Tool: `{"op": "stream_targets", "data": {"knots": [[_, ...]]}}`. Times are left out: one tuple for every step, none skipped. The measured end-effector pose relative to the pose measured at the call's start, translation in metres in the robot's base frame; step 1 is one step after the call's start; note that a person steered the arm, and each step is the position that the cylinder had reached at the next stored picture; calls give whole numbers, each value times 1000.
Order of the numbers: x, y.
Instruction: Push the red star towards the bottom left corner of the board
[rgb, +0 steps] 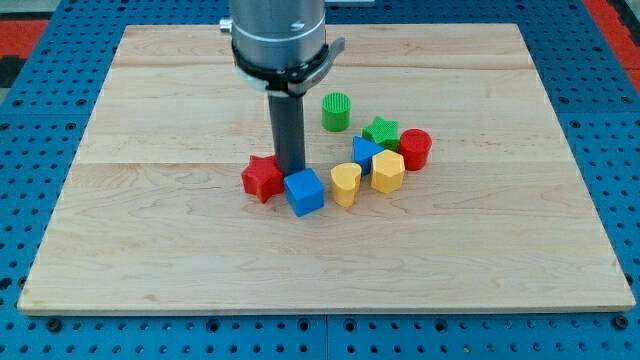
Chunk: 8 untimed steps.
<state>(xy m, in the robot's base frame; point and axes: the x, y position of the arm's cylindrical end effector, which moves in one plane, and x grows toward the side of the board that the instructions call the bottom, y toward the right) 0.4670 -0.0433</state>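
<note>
Wooden board (150, 240) on blue pegboard (30, 120)

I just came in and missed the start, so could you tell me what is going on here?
I am an arm with a rod. My tip sits just right of the red star, beside the blue cube. The star is to go to the bottom left corner of the board and is still near its middle. Other blocks cluster to the view's right.

Board (150, 230) pale wood, smooth; red star (262, 178) matt plastic.
</note>
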Motion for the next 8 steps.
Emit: {"op": "stream_targets", "data": {"knots": [[13, -39], [7, -51], [1, -6], [7, -19], [-15, -90], [-9, -132], [5, -134], [-32, -131]]}}
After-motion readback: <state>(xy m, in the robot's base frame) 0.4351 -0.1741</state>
